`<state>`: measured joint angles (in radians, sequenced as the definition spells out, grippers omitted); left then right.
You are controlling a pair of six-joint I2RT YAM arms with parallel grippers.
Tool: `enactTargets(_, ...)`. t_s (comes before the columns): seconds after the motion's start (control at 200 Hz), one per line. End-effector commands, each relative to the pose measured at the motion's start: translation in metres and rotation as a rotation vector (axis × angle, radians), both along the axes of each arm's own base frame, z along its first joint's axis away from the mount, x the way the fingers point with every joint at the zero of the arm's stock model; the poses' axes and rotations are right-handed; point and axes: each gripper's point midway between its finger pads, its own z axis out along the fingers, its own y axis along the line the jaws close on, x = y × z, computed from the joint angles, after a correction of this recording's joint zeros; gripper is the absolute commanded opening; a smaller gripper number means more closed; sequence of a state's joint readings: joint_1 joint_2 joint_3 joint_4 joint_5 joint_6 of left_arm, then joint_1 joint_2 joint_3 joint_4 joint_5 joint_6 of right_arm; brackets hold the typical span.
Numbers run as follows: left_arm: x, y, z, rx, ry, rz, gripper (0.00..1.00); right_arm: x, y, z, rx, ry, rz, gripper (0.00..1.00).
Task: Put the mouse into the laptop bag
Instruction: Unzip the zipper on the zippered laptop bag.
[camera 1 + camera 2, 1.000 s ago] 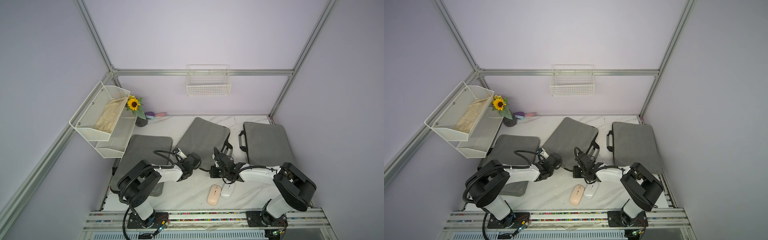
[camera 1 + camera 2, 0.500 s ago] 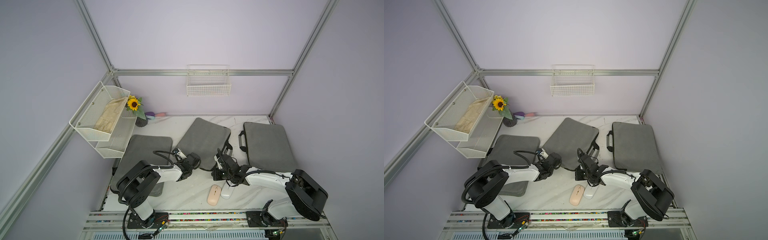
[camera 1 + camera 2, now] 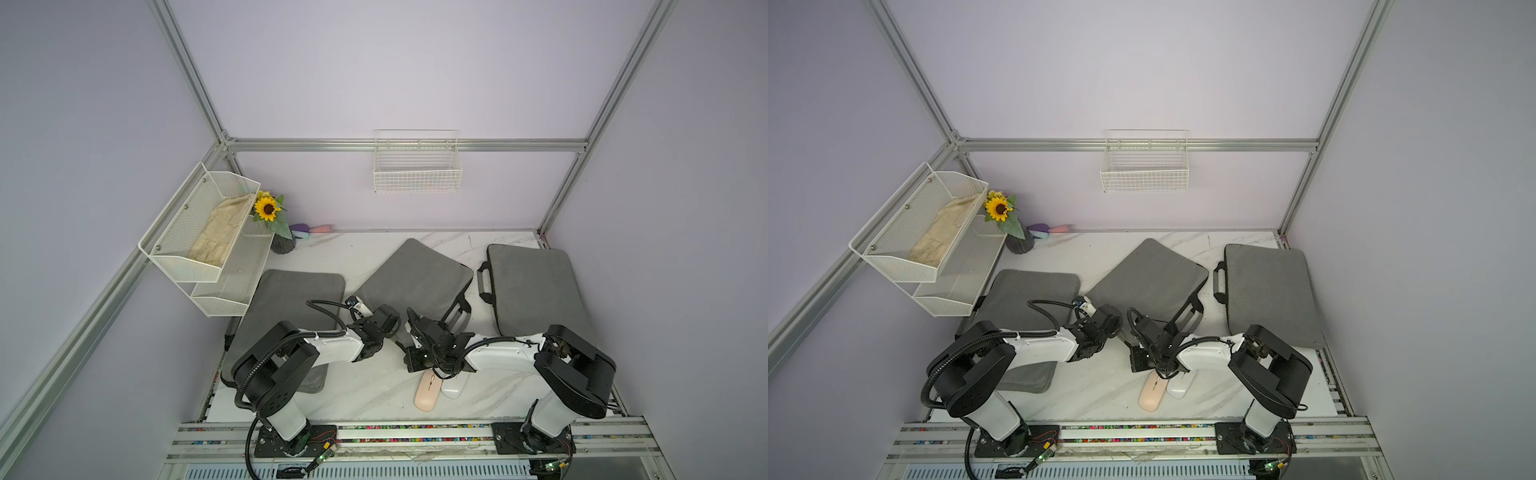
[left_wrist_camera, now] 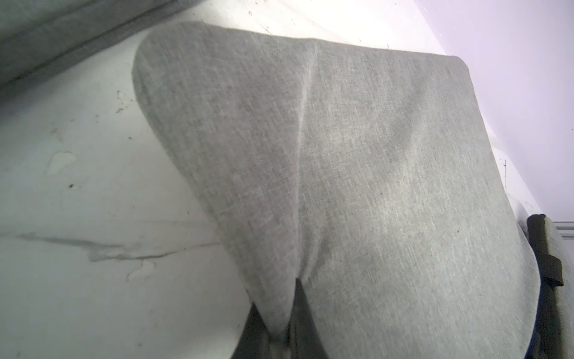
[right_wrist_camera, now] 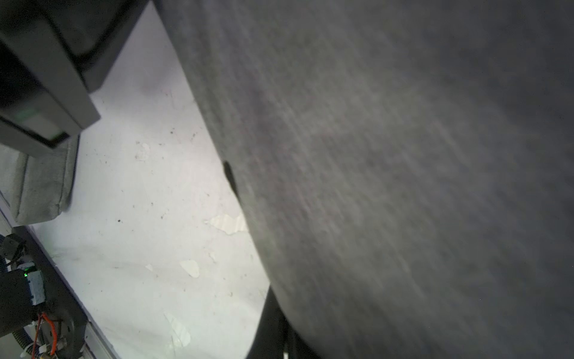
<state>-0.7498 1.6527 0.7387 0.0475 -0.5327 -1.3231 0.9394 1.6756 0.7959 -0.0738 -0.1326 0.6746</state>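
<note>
Both top views show a pink mouse (image 3: pixel 426 390) (image 3: pixel 1150 395) and a white mouse (image 3: pixel 453 385) (image 3: pixel 1179 387) lying side by side near the table's front edge, partly under my right wrist. The middle grey laptop bag (image 3: pixel 415 274) (image 3: pixel 1150 274) lies slanted behind them. My left gripper (image 3: pixel 384 323) (image 4: pixel 276 298) is shut on a raised fold of that bag's near edge (image 4: pixel 372 155). Close beside it, my right gripper (image 3: pixel 412 322) (image 5: pixel 278 317) is shut on the same edge of the bag (image 5: pixel 403 155). Neither gripper touches a mouse.
A second grey bag (image 3: pixel 291 307) lies at the left under my left arm; a third, with a black handle (image 3: pixel 532 291), lies at the right. A white mesh shelf (image 3: pixel 199 237), a sunflower vase (image 3: pixel 282 245) and a wall basket (image 3: pixel 417 166) stand at the back.
My right arm's elbow swung out to the right and came back past where it started. Its gripper shifted toward the front and a little to the left with the bag's edge. The left arm and both mice have not moved.
</note>
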Motion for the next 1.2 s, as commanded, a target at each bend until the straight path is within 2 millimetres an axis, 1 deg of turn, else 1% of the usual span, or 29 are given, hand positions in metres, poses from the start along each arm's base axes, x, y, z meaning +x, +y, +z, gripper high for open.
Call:
enactTargets(0.0, 0.003, -0.018, 0.010, -0.030, 0.004, -0.048, 0.00, -0.014, 0.032, 0.004, 0.083, 0.046, 0.062, 0.00)
enactTargets(0.085, 0.002, -0.018, 0.008, -0.042, 0.006, -0.042, 0.00, -0.006, 0.036, 0.009, 0.091, 0.027, 0.034, 0.00)
enactTargets(0.205, -0.008, -0.011, 0.009, -0.059, -0.009, -0.006, 0.00, 0.009, 0.030, 0.012, 0.062, -0.005, -0.060, 0.00)
enactTargets(0.255, -0.014, -0.007, 0.011, -0.064, -0.026, 0.012, 0.00, 0.018, 0.023, 0.010, 0.036, -0.013, -0.115, 0.00)
enactTargets(0.32, -0.021, -0.003, 0.015, -0.071, -0.052, 0.034, 0.00, 0.025, 0.015, 0.005, 0.026, -0.010, -0.143, 0.00)
enactTargets(0.39, -0.030, 0.000, 0.017, -0.086, -0.067, 0.053, 0.00, 0.031, 0.002, -0.002, 0.008, -0.003, -0.178, 0.00)
enactTargets(0.47, -0.039, 0.000, 0.016, -0.111, -0.075, 0.074, 0.00, 0.040, -0.016, -0.005, 0.000, 0.002, -0.221, 0.00)
enactTargets(0.54, -0.044, -0.002, 0.014, -0.121, -0.081, 0.086, 0.00, 0.048, -0.031, -0.002, 0.001, -0.004, -0.259, 0.00)
enactTargets(0.61, -0.045, -0.006, 0.014, -0.115, -0.089, 0.085, 0.00, 0.055, -0.044, 0.003, 0.004, -0.017, -0.291, 0.00)
enactTargets(0.695, -0.048, -0.010, 0.010, -0.106, -0.079, 0.096, 0.00, 0.061, -0.058, 0.006, -0.005, -0.022, -0.326, 0.00)
enactTargets(0.79, -0.046, -0.011, 0.007, -0.096, -0.078, 0.112, 0.00, 0.062, -0.071, 0.008, -0.035, -0.037, -0.353, 0.00)
enactTargets(0.93, -0.041, -0.011, 0.006, -0.057, -0.081, 0.128, 0.00, 0.056, -0.077, 0.012, -0.071, -0.042, -0.327, 0.00)
enactTargets(1.05, -0.036, -0.009, 0.000, 0.002, -0.085, 0.152, 0.00, 0.047, -0.082, 0.026, -0.048, -0.042, -0.313, 0.00)
enactTargets(1.115, -0.034, -0.008, -0.004, 0.017, -0.086, 0.161, 0.00, 0.045, -0.085, 0.038, -0.031, -0.063, -0.320, 0.00)
enactTargets(1.195, -0.033, -0.012, -0.006, 0.007, -0.085, 0.154, 0.00, 0.044, -0.086, 0.044, -0.017, -0.075, -0.318, 0.00)
